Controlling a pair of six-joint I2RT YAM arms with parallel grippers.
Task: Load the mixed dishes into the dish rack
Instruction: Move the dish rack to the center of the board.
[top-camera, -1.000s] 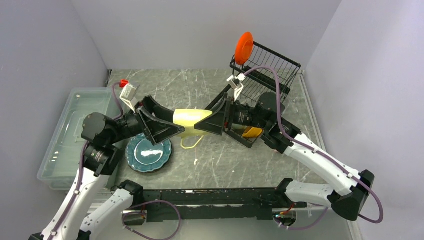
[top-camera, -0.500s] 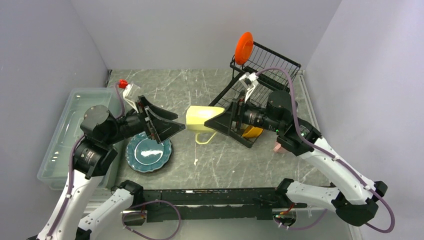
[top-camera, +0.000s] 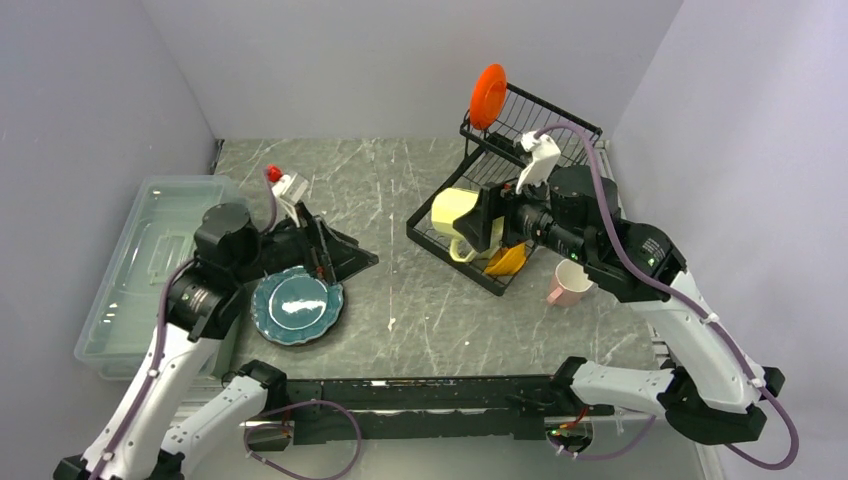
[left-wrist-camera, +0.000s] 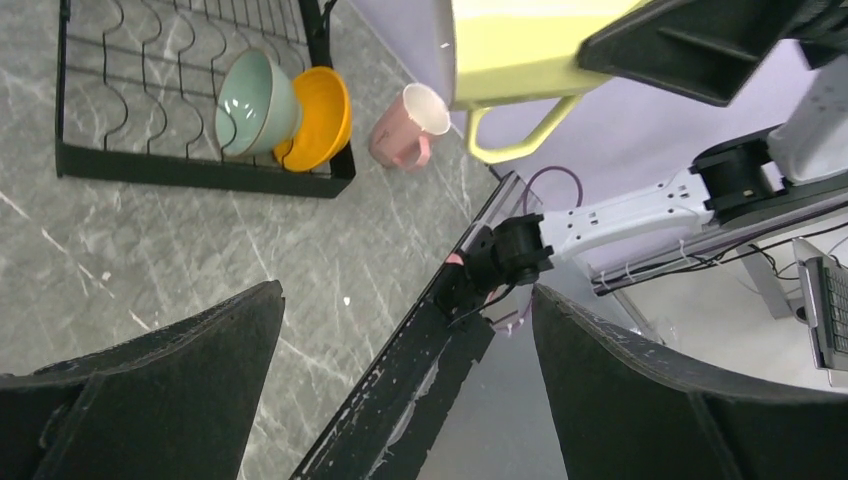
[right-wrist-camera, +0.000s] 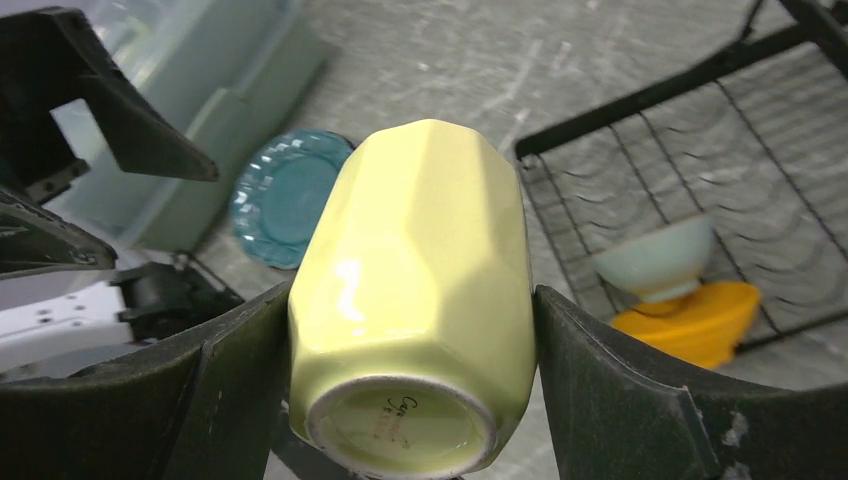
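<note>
Top external view: the right gripper (right-wrist-camera: 412, 295) is holding the pale yellow mug (top-camera: 447, 210) on its side, one finger pressing each flank, the base turned toward the wrist and the mouth pointing left. The handle is hanging down on the near side. The mug is hovering over the left end of the lower tray of the dish rack (top-camera: 540, 125), which is standing at the far right of the grey marbled table (top-camera: 400, 180); whether it is touching the wires cannot be told.

The left gripper (left-wrist-camera: 405, 300) is standing with its jaws spread wide and nothing between them, left of the rack and well apart from the mug. It is hanging just beyond the far right edge of the teal plate (top-camera: 297, 308), which is lying flat on the table near the left arm.

In the near right corner of the lower tray the pale green bowl (left-wrist-camera: 255, 103) and the orange-yellow bowl (left-wrist-camera: 318, 120) are leaning on edge, touching each other. The small orange-red plate (top-camera: 488, 96) is standing upright at the far left corner of the raised basket. The pink mug (top-camera: 570, 283) is resting on the table just right of the rack. A clear plastic bin (top-camera: 140, 270) is sitting along the left wall
</note>
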